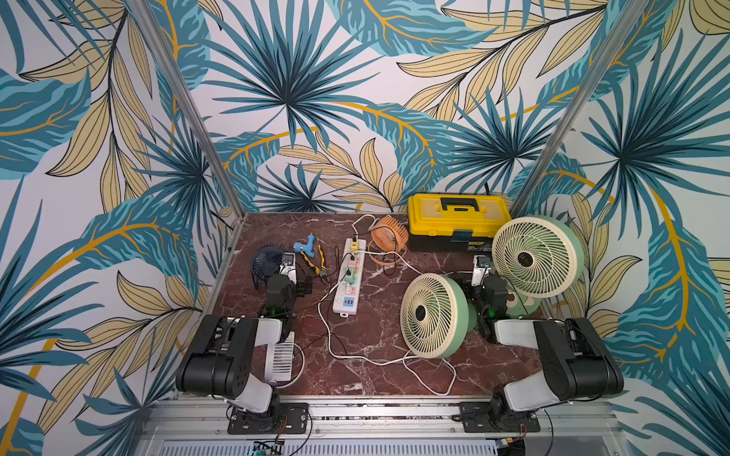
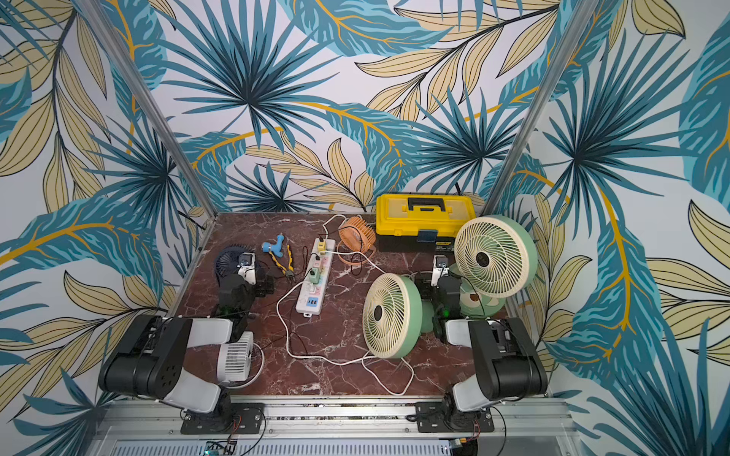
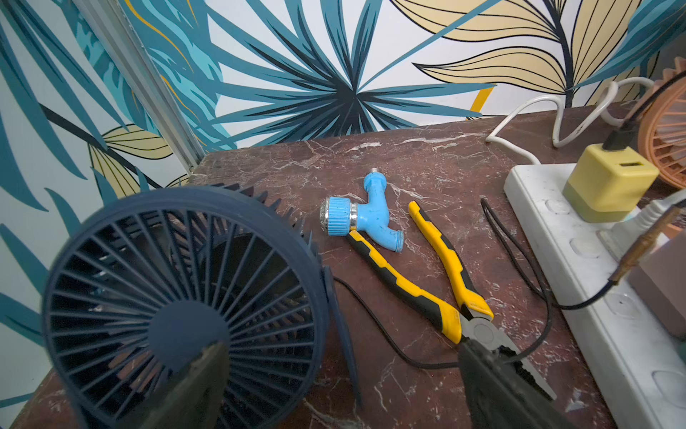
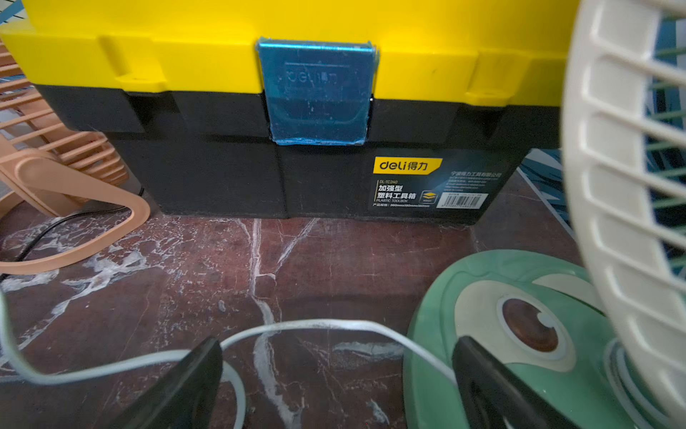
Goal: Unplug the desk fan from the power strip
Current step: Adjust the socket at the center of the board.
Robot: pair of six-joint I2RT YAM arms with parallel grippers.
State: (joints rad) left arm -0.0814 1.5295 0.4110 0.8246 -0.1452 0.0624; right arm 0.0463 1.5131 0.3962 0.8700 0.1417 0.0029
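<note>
The power strip (image 1: 345,294) lies lengthwise mid-bench (image 1: 379,327), with a yellow USB adapter (image 3: 608,185) at its far end and a green plug (image 1: 348,273) near its middle. The left jaws, released and empty, hang over the pliers (image 3: 445,260) beside the navy fan (image 3: 178,304). The right jaws, also released, sit above a white cord (image 4: 315,327) by the near green fan (image 1: 432,316). Which fan feeds which plug is hard to trace.
</note>
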